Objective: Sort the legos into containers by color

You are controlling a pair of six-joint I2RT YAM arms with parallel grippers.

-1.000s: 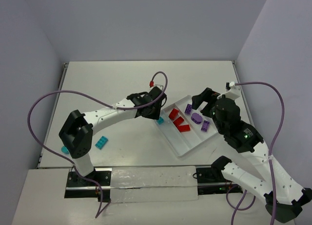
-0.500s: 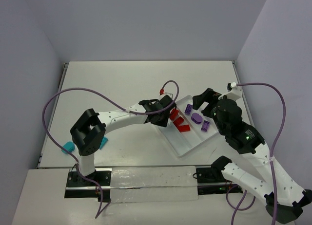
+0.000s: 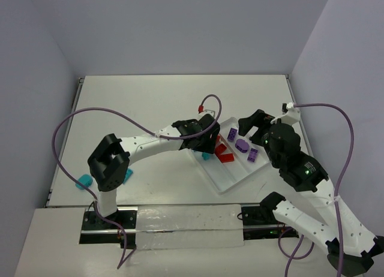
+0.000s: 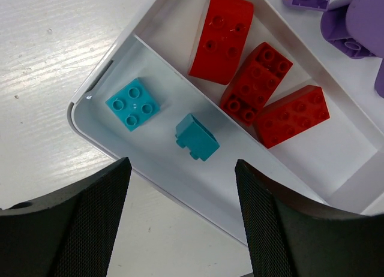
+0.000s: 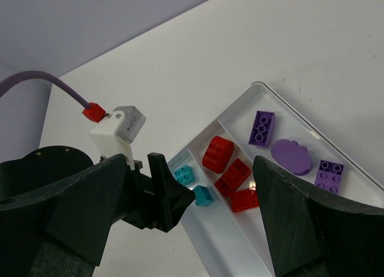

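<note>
Swung in from the tray's edge, the left arm hangs over the near compartment (image 4: pixel 159 148); its left fingers (image 4: pixel 90 223), clamped a moment ago, stand apart and empty. Nearest the bases, a loose teal brick (image 3: pixel 84 181) waits on the worktop (image 3: pixel 150 103). Two teal legos (image 4: pixel 132 104) lie in that compartment, red legos (image 4: pixel 258 85) in the middle one, purple legos (image 3: pixel 242 145) beyond. The right fingers (image 5: pixel 312 223) hover spread, holding nothing. A drop looks just finished; next comes a reach back for the loose teal. The worktop is plain white and the walls (image 3: pixel 180 31) pale lilac.
</note>
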